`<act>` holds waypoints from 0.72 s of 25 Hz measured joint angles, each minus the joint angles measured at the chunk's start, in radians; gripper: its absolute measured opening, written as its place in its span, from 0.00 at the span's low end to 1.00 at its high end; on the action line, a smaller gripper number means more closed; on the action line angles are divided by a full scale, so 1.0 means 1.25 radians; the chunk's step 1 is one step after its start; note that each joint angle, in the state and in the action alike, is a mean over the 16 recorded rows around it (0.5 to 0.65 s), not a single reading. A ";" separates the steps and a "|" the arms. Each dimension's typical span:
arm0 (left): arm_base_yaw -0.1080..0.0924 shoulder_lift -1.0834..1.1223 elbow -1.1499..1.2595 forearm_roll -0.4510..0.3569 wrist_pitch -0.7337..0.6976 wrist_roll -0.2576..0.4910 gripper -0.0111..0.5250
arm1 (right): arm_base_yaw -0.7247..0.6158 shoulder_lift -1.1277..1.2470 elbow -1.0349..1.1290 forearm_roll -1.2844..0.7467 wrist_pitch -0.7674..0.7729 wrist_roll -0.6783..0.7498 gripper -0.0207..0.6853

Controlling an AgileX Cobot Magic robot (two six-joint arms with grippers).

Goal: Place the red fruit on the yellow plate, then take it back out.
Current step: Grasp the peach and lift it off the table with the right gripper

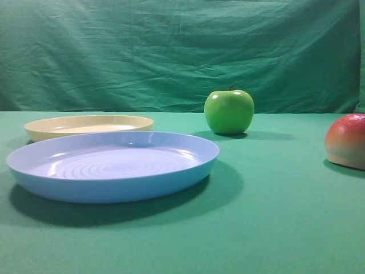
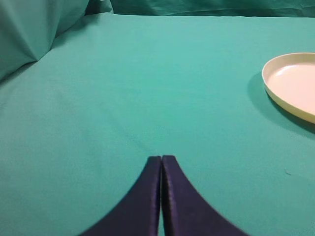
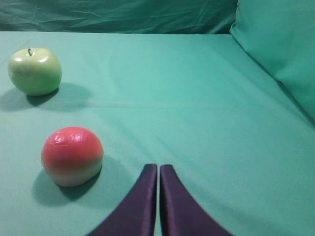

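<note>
Red round smooth fruit (image 3: 72, 155) sits on desk | both claws pinched tight, empty | next: right claw (image 3: 158, 169) opens, grabs fruit for pale yellow round plate (image 1: 88, 125)

Red fruit (image 3: 72, 156) beside closed jaws

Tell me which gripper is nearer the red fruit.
Right. The right gripper, jaws shut, sits just right of the red fruit. The left gripper, also shut, sees only the yellow plate, no fruit.

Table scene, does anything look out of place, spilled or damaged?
Nothing stands out. The red fruit and green apple sit upright on the green cloth, apart from each other. The yellow plate and blue plate lie flat and empty.
</note>
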 joint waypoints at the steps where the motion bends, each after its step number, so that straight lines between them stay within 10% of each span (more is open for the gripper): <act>1: 0.000 0.000 0.000 0.000 0.000 0.000 0.02 | 0.000 0.000 0.000 0.000 0.000 0.000 0.03; 18: 0.000 0.000 0.000 0.000 0.000 0.000 0.02 | 0.000 0.000 0.000 0.000 0.000 0.000 0.03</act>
